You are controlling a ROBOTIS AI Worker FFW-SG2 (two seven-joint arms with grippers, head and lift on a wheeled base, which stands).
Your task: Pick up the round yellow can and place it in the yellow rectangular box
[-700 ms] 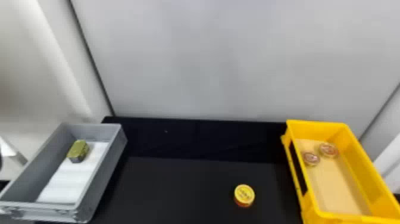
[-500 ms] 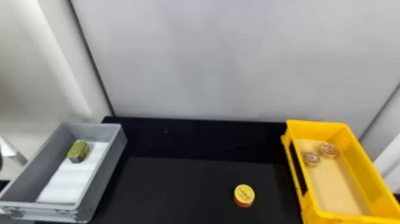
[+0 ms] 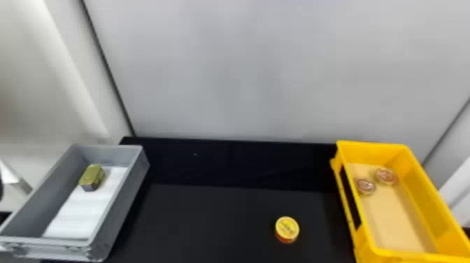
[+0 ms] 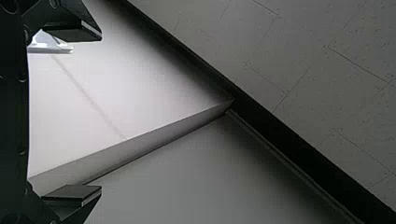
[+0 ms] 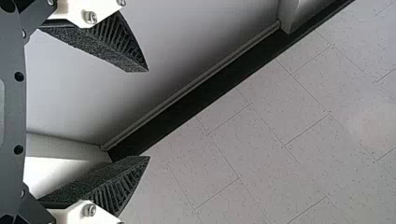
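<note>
Fetching the round yellow can [image 3: 287, 229] appears to be the pending step. The can sits upright on the black table [image 3: 213, 224], to the left of the yellow rectangular box [image 3: 370, 145] and apart from it. The left gripper [image 4: 100, 112] and right gripper [image 5: 144, 114] are both empty, jaws wide apart.

Probable faults and causes:
- Can displaced or tipped: an off-centre descent lets one finger strike its side; being round, it may slide or roll toward the box.
- Grip slips: the fingers close too high on the short, curved side.
- Collision at the box's left wall: insufficient lift before the crossing.
- Can lands tilted: release occurs over the two round tins [image 3: 386, 176] inside the box, toward its far end. The nearer floor section should be the safer target.
</note>
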